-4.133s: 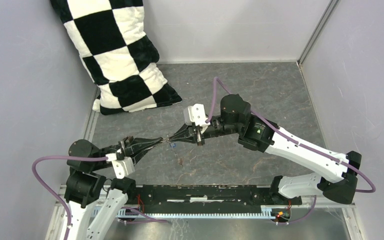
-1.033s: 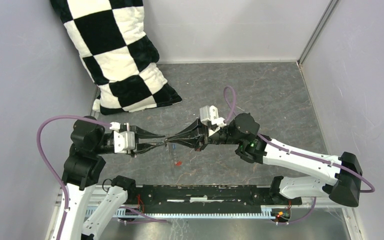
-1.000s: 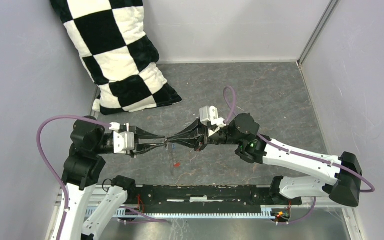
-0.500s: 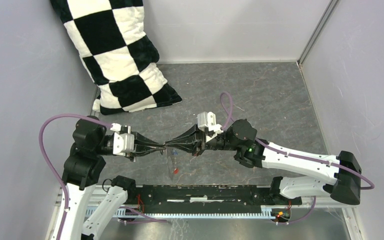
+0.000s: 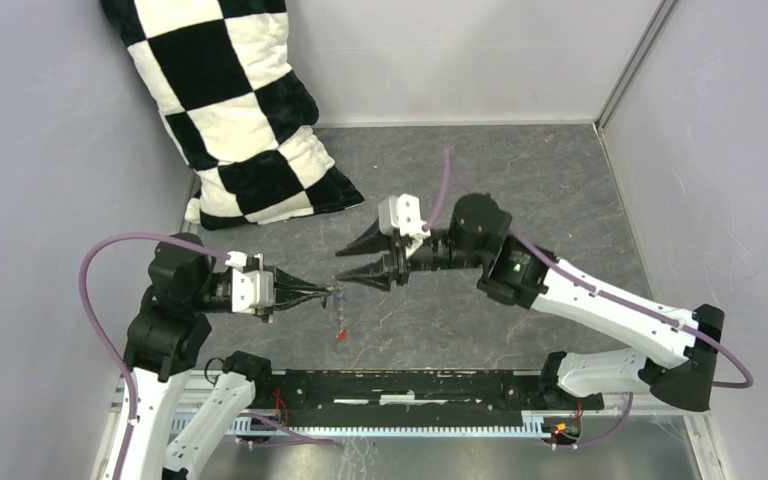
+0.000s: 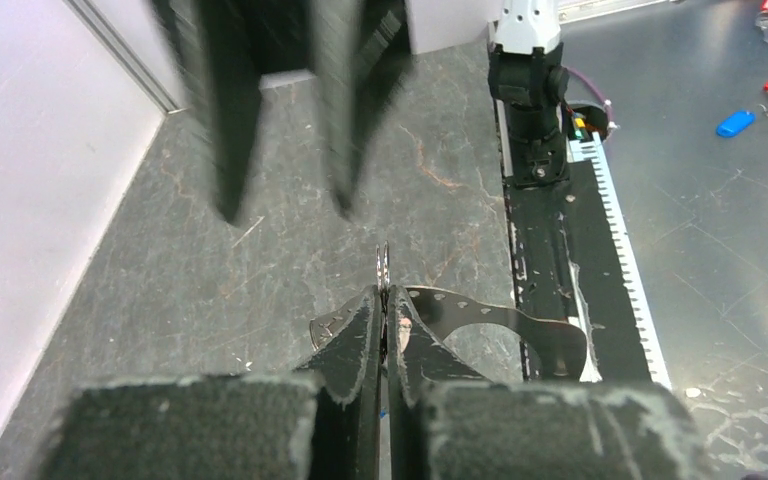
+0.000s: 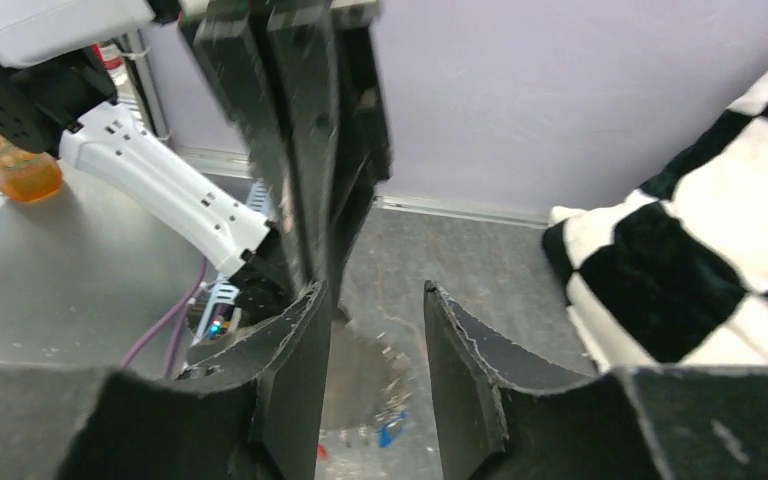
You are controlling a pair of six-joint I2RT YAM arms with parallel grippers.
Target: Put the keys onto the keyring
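Top external view: the left gripper (image 5: 329, 293) was pinched shut on the thin wire of the keyring (image 6: 384, 265) (seen edge-on from the left wrist), and the keys (image 5: 340, 327), a red one lowest, dangled at 6 o'clock from its tips. The right gripper (image 5: 344, 266) stood at 12 o'clock just beside those tips, jaws apart, holding nothing. The checkered pillow (image 5: 230, 110) lay toward 11 o'clock

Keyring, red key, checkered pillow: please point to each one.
keyring (image 6: 384, 268): left wrist view, its thin edge, seen edge-on.
red key (image 5: 341, 335): top external view, its red head.
checkered pillow (image 5: 228, 120): top external view, middle of its face.
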